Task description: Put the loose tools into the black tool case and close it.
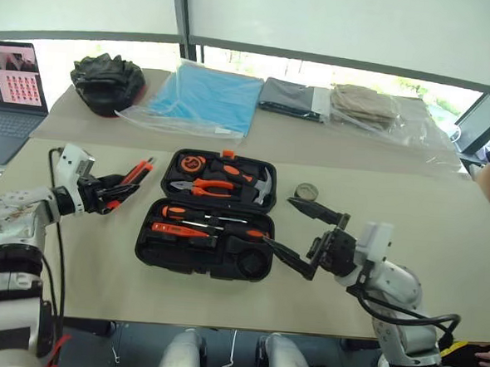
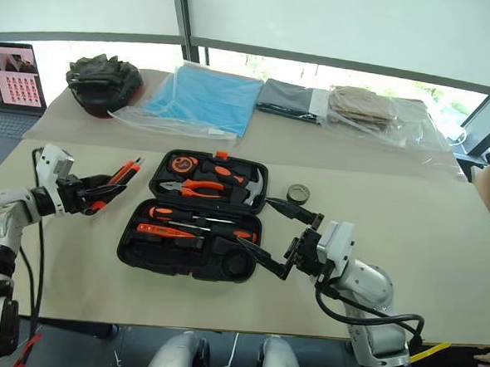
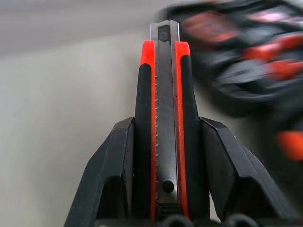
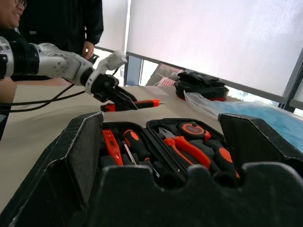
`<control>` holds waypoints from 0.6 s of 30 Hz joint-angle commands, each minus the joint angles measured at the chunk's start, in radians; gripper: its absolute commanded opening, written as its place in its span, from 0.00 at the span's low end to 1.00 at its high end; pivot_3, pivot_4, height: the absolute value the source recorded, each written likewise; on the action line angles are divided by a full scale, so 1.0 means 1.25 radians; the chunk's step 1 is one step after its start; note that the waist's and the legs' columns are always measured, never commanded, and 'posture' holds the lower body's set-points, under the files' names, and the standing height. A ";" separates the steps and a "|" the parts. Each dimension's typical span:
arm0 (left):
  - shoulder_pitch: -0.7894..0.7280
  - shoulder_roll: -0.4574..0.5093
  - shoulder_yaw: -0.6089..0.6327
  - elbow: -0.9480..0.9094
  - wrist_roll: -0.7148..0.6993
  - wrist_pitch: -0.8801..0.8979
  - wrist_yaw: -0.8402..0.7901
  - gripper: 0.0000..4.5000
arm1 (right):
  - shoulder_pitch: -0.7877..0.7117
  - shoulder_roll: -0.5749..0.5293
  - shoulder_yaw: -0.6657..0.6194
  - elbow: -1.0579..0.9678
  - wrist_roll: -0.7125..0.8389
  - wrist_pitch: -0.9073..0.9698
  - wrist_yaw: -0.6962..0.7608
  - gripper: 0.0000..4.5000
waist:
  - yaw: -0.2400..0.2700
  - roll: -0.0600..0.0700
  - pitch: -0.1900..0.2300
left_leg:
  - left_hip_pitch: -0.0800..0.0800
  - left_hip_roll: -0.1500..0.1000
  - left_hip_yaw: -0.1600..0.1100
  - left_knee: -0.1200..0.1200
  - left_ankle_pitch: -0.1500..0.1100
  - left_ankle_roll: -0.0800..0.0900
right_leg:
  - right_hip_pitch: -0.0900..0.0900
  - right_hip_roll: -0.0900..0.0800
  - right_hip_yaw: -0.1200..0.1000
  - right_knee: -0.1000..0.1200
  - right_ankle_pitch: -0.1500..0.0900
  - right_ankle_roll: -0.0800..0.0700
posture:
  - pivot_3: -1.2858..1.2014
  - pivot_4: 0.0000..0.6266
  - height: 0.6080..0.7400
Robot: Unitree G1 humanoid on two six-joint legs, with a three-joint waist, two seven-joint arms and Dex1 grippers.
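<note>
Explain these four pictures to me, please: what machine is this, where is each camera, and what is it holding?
It is a humanoid robot with two arms, each ending in a two-finger gripper. Two pictures come from cameras in its head, looking down at the table. The other two come from cameras on its wrists. The left gripper is closed on an orange-and-black utility knife. The right gripper is open and empty, beside the open black tool case. A small tape roll lies near the case.
</note>
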 commanded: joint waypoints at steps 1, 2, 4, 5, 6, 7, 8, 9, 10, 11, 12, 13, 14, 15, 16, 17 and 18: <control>0.063 0.053 -0.063 -0.283 -0.038 0.000 -0.125 0.35 | 0.021 -0.047 -0.042 -0.016 0.041 -0.002 0.046 1.00 | 0.000 0.001 0.000 | 0.001 0.000 0.000 0.000 0.000 0.000 | 0.000 0.000 0.000 0.000 0.000 0.000 | 0.52 0.24 1.00; 0.081 0.058 -0.088 -0.343 -0.035 0.005 -0.134 0.35 | 0.029 -0.060 -0.046 -0.013 0.045 -0.002 0.059 1.00 | 0.002 0.002 0.001 | 0.001 0.000 0.000 0.000 0.000 0.000 | 0.001 0.000 0.000 0.000 0.000 0.000 | 0.52 0.24 1.00; 0.102 0.061 -0.126 -0.407 -0.015 -0.004 -0.139 0.35 | 0.036 -0.074 -0.048 -0.010 0.050 0.000 0.071 1.00 | 0.005 0.003 0.001 | 0.002 -0.001 0.000 0.000 -0.001 0.001 | 0.002 -0.001 0.001 0.000 0.000 0.001 | 0.52 0.24 1.00; 0.106 0.061 -0.142 -0.425 -0.002 -0.003 -0.132 0.35 | 0.038 -0.078 -0.047 -0.009 0.052 0.002 0.074 1.00 | 0.005 0.003 0.001 | 0.002 -0.001 0.000 0.000 -0.001 0.001 | 0.002 0.000 0.001 0.000 0.000 0.001 | 0.52 0.24 1.00; 0.101 0.053 -0.169 -0.433 0.027 -0.017 -0.118 0.35 | 0.046 -0.089 -0.045 -0.012 0.056 0.010 0.086 1.00 | 0.006 0.003 0.001 | 0.002 0.000 0.000 0.000 0.000 0.001 | 0.001 0.001 0.001 0.000 -0.001 0.000 | 0.52 0.24 1.00; 0.094 0.044 -0.196 -0.440 0.054 -0.018 -0.102 0.35 | 0.055 -0.102 -0.043 -0.015 0.058 0.015 0.101 1.00 | 0.007 0.003 0.001 | 0.002 -0.001 0.000 0.000 0.000 0.000 | 0.001 0.002 0.001 0.000 -0.001 0.000 | 0.52 0.24 1.00; 0.089 0.034 -0.217 -0.444 0.069 -0.016 -0.090 0.35 | 0.066 -0.116 -0.043 -0.018 0.063 0.025 0.115 1.00 | 0.008 0.004 0.001 | 0.002 -0.001 0.000 0.000 0.000 0.000 | 0.001 0.002 0.001 0.000 -0.001 0.000 | 0.52 0.24 1.00; 0.085 0.025 -0.237 -0.448 0.083 -0.010 -0.081 0.35 | 0.077 -0.130 -0.044 -0.021 0.068 0.033 0.126 1.00 | 0.010 0.004 0.001 | 0.002 -0.001 0.000 0.000 0.001 0.000 | 0.001 0.002 0.001 0.000 -0.001 0.000 | 0.52 0.24 1.00; 0.085 0.022 -0.252 -0.449 0.094 -0.011 -0.078 0.35 | 0.084 -0.141 -0.047 -0.024 0.073 0.039 0.131 1.00 | 0.010 0.004 0.001 | 0.002 -0.001 0.000 0.000 0.001 0.000 | 0.001 0.002 0.002 0.000 -0.001 0.000 | 0.52 0.24 1.00; 0.086 0.021 -0.265 -0.449 0.107 -0.015 -0.076 0.35 | 0.090 -0.150 -0.051 -0.027 0.080 0.046 0.135 1.00 | 0.011 0.004 0.001 | 0.002 -0.001 0.000 0.000 0.001 0.000 | 0.001 0.002 0.002 0.000 -0.001 0.000 | 0.52 0.24 1.00; 0.087 0.023 -0.276 -0.445 0.120 -0.025 -0.076 0.35 | 0.095 -0.157 -0.054 -0.031 0.084 0.053 0.137 1.00 | 0.011 0.004 0.001 | 0.002 -0.001 0.000 0.000 0.001 0.000 | 0.001 0.002 0.002 0.000 -0.001 0.000 | 0.52 0.24 1.00; 0.088 0.024 -0.285 -0.441 0.131 -0.033 -0.075 0.35 | 0.101 -0.167 -0.056 -0.035 0.087 0.058 0.143 1.00 | 0.010 0.004 0.001 | 0.002 -0.001 0.000 0.000 0.001 0.000 | 0.001 0.002 0.002 0.000 -0.001 0.000 | 0.52 0.24 1.00; 0.088 0.025 -0.290 -0.437 0.136 -0.037 -0.075 0.35 | 0.106 -0.174 -0.058 -0.040 0.089 0.063 0.145 1.00 | 0.010 0.004 0.001 | 0.002 -0.001 0.000 0.000 0.001 0.000 | 0.001 0.002 0.002 0.000 -0.001 0.000 | 0.52 0.24 1.00; 0.088 0.028 -0.295 -0.433 0.142 -0.042 -0.079 0.35 | 0.113 -0.180 -0.062 -0.046 0.092 0.066 0.147 1.00 | 0.010 0.004 0.001 | 0.002 -0.001 0.000 0.000 0.001 0.000 | 0.001 0.002 0.002 0.000 -0.001 0.000 | 0.52 0.24 1.00; 0.088 0.032 -0.300 -0.430 0.146 -0.047 -0.086 0.35 | 0.116 -0.183 -0.064 -0.050 0.094 0.068 0.147 1.00 | 0.010 0.004 0.001 | 0.002 -0.001 0.000 0.000 0.001 0.000 | 0.001 0.002 0.002 0.000 -0.001 0.000 | 0.52 0.24 1.00; 0.088 0.036 -0.304 -0.424 0.151 -0.057 -0.095 0.35 | 0.119 -0.184 -0.066 -0.053 0.095 0.069 0.146 1.00 | 0.011 0.004 0.001 | 0.002 -0.001 0.000 0.000 0.001 0.000 | 0.001 0.002 0.002 0.000 -0.001 0.000 | 0.52 0.24 1.00; 0.089 0.039 -0.306 -0.420 0.155 -0.065 -0.100 0.35 | 0.121 -0.185 -0.066 -0.055 0.095 0.070 0.145 1.00 | 0.011 0.004 0.001 | 0.002 -0.001 0.000 0.000 0.001 0.000 | 0.001 0.002 0.002 0.000 -0.001 0.000 | 0.52 0.24 1.00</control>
